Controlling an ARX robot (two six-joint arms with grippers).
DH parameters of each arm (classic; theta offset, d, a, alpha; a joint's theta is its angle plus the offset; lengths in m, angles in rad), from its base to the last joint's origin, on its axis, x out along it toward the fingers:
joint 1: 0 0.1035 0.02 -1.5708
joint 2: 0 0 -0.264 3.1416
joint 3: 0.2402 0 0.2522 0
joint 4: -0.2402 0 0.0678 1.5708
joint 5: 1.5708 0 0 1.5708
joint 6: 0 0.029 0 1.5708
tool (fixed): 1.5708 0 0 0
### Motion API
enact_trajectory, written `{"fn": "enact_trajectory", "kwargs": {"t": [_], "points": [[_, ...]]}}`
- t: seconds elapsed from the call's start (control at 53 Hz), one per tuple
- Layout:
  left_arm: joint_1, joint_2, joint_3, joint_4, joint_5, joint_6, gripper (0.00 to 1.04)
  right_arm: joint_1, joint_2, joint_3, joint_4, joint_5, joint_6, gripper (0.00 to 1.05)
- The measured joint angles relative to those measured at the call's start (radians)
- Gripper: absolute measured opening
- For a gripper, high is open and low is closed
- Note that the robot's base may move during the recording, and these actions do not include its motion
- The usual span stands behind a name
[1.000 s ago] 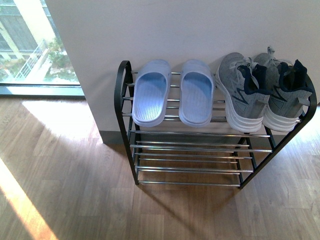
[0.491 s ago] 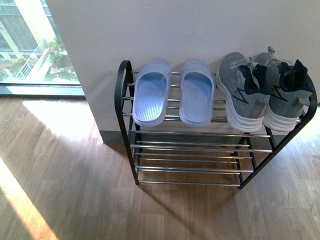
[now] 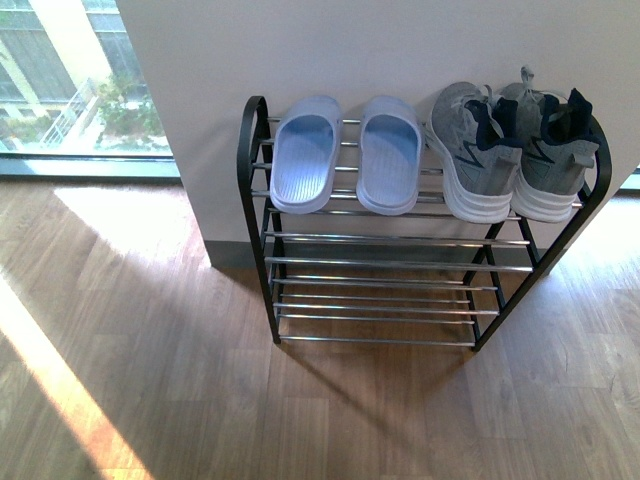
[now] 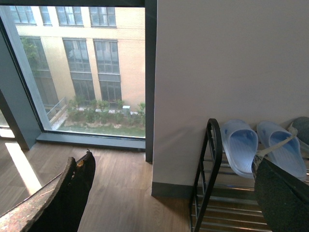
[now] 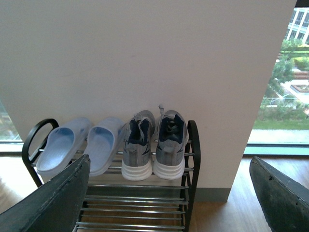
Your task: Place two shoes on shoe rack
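Compared with a second ago, the whole shoe rack (image 3: 420, 240) sits smaller and a little higher in the front view, with more bare wooden floor (image 3: 150, 400) below it, so the robot's body seems to have backed off from it; nothing on the rack itself has shifted. On the rack's top shelf the pair of pale blue slides (image 3: 345, 153) lies side by side at the end nearest the window (image 3: 70, 90), and the pair of grey sneakers (image 3: 510, 150) stands just beside them at the other end, white heels toward the robot, toes toward the wall (image 3: 400, 50). The lower shelves of the rack hold nothing. Judged from that, the placing step looks finished: both sneakers rest squarely on the rods, upright and touching each other, and the step in hand is the withdrawal from the rack. The next move probably calls for little more than clearing the arms from the rack without brushing its black side frames. Neither arm shows in the front view. In the left wrist view the left gripper (image 4: 169, 193) has its two dark fingers (image 4: 72, 193) spread wide, well apart at opposite edges of the picture, with nothing between them and nothing touched; the rack's window end and the slides show beyond. The right gripper (image 5: 174, 208) likewise stands spread wide and empty, facing the rack from a distance, the sneakers framed between its fingers but well clear of them.
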Motion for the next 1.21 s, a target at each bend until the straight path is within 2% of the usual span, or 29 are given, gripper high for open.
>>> {"fn": "enact_trajectory", "kwargs": {"t": [1.208], "points": [[0.000, 0.000, 0.000, 0.000, 0.000, 0.000, 0.95, 0.000, 0.000, 0.000, 0.000, 0.000, 0.000, 0.96]]}}
